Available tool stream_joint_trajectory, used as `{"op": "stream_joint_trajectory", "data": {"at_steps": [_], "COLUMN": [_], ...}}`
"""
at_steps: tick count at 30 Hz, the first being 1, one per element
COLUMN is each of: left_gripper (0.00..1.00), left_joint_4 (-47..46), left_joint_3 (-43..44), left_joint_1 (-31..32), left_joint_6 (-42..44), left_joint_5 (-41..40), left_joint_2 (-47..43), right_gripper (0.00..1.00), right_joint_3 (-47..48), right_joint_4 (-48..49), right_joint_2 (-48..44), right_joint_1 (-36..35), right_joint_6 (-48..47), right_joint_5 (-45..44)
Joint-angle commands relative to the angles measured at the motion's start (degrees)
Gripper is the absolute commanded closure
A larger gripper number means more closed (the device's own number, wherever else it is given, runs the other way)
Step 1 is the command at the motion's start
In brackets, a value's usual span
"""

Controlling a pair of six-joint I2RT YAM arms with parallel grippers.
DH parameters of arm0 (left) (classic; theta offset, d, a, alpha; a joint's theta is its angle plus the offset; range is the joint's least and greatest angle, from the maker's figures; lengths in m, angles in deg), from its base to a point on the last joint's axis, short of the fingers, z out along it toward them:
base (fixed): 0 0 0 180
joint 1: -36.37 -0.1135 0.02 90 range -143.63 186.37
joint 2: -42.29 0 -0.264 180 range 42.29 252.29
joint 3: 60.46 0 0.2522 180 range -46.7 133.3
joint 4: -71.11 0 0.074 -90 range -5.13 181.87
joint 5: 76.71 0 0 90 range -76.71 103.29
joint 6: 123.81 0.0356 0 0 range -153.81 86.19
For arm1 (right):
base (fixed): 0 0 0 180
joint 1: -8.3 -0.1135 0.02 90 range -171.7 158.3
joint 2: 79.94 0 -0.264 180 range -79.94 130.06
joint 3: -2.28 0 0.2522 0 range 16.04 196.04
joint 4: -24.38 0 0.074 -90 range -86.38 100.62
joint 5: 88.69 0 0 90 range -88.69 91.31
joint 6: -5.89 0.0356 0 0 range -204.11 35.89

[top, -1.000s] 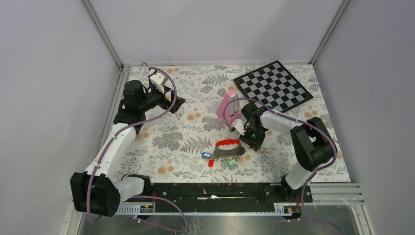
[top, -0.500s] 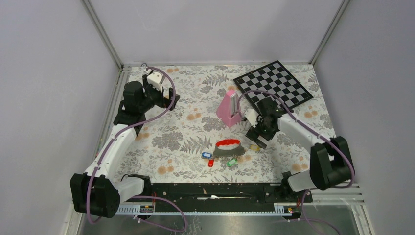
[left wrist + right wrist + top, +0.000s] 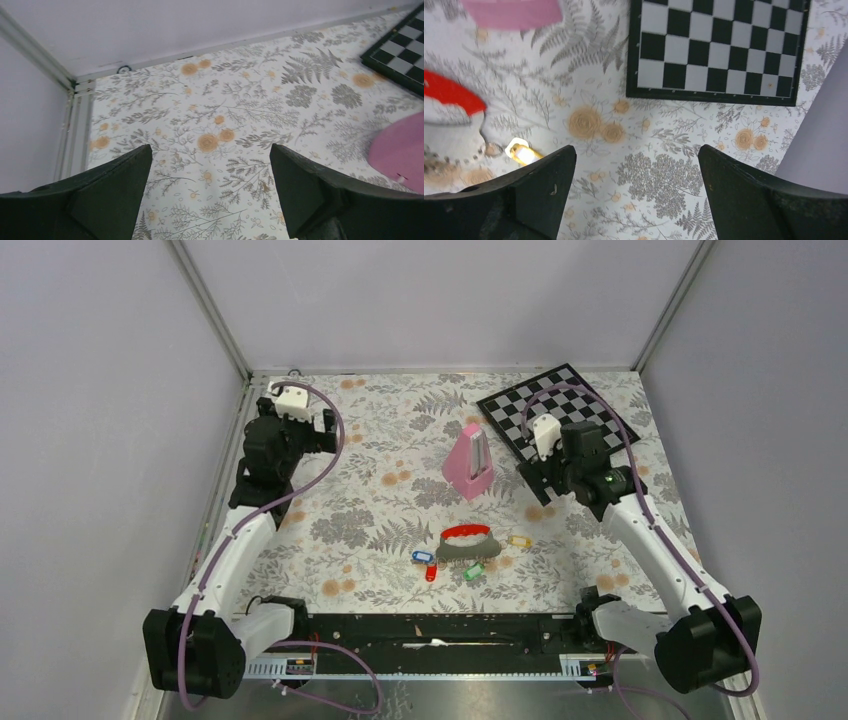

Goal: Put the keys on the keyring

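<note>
Left pincer (image 3: 210, 165): spread wide, holding nothing, up by the far left corner of the table (image 3: 380, 505), well apart from the work
Right pincer (image 3: 634, 165): spread wide, empty, hanging near the chessboard (image 3: 560, 415)
Keyring (image 3: 466, 542): flat near the table's middle, red bar on the far side
Keys: blue (image 3: 422, 557), red (image 3: 431, 573) and green (image 3: 474, 570) lie against its grey side, and I cannot tell if they are threaded; the yellow key (image 3: 524, 152) lies loose just right of it
Handling: I judge the ring stiff and likely to slide on the cloth, the keys light, thin and slippery
Hold: pin the grey side; pinch the yellow key's tag across its edges
Room: open cloth to the right and near; the pink metronome (image 3: 470, 462) stands close behind the ring
</note>
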Motion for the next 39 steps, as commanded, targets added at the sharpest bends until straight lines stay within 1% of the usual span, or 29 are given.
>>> {"op": "stream_joint_trajectory", "data": {"at_steps": [1,4,5,8,12,17,20,26,30,33,36,39], "left_gripper": [0.01,0.01,0.01,0.01,0.01,0.01,0.01,0.01,0.01,0.01,0.01,0.01], "left_joint_4": [-7.53,-6.35,-3.10,1.51,6.63,11.11,10.56,4.77,4.73,2.66,1.99,3.62], "left_joint_3": [-1.46,-1.85,-2.29,-2.64,-3.40,-3.50,-4.54,-8.49,-7.63,-7.95,-8.66,-8.95], "left_joint_1": [-1.64,-2.61,-4.15,-6.07,-7.13,-7.14,-7.14,-7.20,-7.14,-7.14,-7.14,-7.14], "left_joint_6": [-1.32,-0.84,-0.03,0.29,1.82,2.53,1.33,0.02,-4.22,-8.10,-7.22,-6.30], "left_joint_5": [-3.42,-3.38,-1.68,1.62,8.03,15.62,16.62,14.08,12.99,14.49,16.54,17.08], "left_joint_2": [-2.78,-3.33,-4.38,-6.03,-9.36,-12.56,-15.33,-19.69,-17.55,-16.66,-16.81,-17.00], "right_gripper": [0.01,0.00,0.00,0.00,0.00,0.00,0.00,0.01,0.00,0.00,0.00,0.00], "right_joint_3": [3.78,3.21,1.61,-1.27,-5.52,-6.12,-7.45,-13.07,-15.64,-16.57,-16.85,-17.61], "right_joint_4": [4.84,7.09,9.16,11.89,15.25,15.63,16.80,21.12,22.96,22.99,23.02,23.19], "right_joint_2": [-2.44,-4.27,-6.60,-9.48,-13.71,-16.01,-18.25,-22.23,-23.91,-25.48,-26.88,-27.92], "right_joint_1": [0.53,0.58,0.58,0.66,0.87,1.15,1.36,1.39,1.46,1.46,1.46,1.46], "right_joint_6": [8.96,13.54,16.52,20.07,22.87,23.64,23.39,22.46,21.04,20.17,19.81,19.03], "right_joint_5": [-2.72,-3.45,-4.69,-5.99,-5.17,-4.50,-3.15,1.18,4.25,3.36,-0.13,-1.02]}}
